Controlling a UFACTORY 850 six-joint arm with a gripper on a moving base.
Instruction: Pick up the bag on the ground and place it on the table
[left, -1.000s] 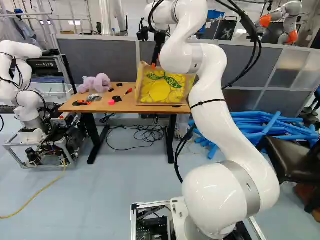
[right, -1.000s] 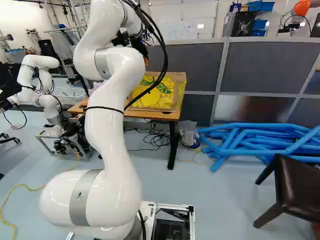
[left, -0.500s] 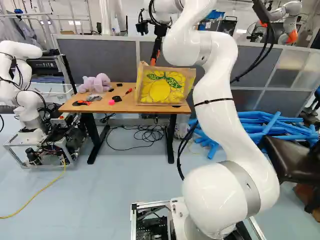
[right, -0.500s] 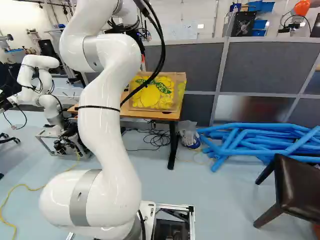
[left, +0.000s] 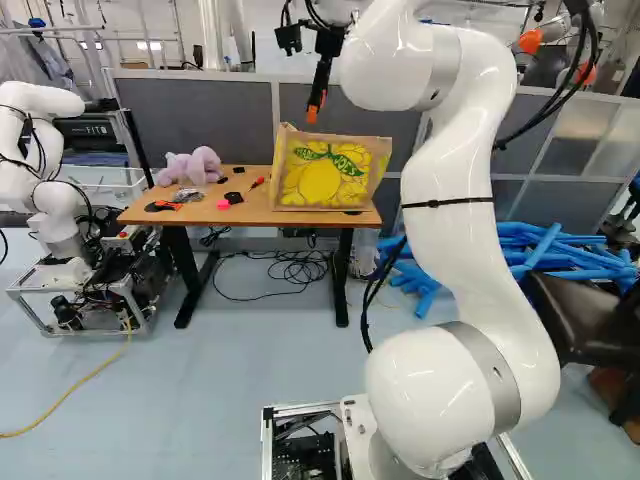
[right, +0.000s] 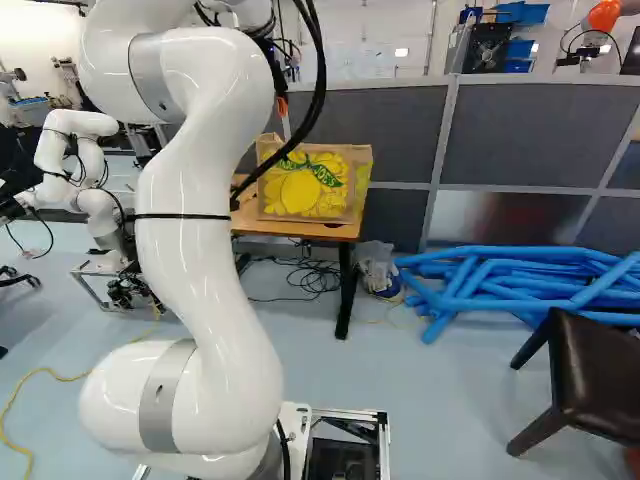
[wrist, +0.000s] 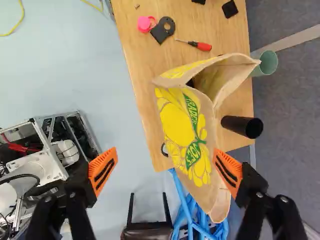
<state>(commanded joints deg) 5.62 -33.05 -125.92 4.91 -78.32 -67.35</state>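
The yellow-and-tan paper bag (left: 330, 172) stands upright on the wooden table (left: 245, 212), at its right end in the left base view. My gripper (left: 314, 110) hangs above the bag's top edge there, apart from it. In the wrist view the bag (wrist: 185, 130) shows its printed side and gaping mouth below the gripper (wrist: 165, 171). The two orange-padded fingers stand wide apart with nothing gripped; one overlaps the bag's side in that view. The bag's far side is hidden.
A red screwdriver (wrist: 202, 46), pink item (wrist: 145, 23), black cylinder (wrist: 242, 126) and green cup (wrist: 267, 63) lie or stand around the bag. Beyond are a purple plush (left: 190, 166), grey partition (right: 540, 135), blue tubes (right: 500, 285), dark chair (right: 600, 385) and another robot (left: 45, 150).
My arm has drawn back toward the base, and the gripper has risen a little above the bag, its fingers still apart. Bag and base have stayed in place.
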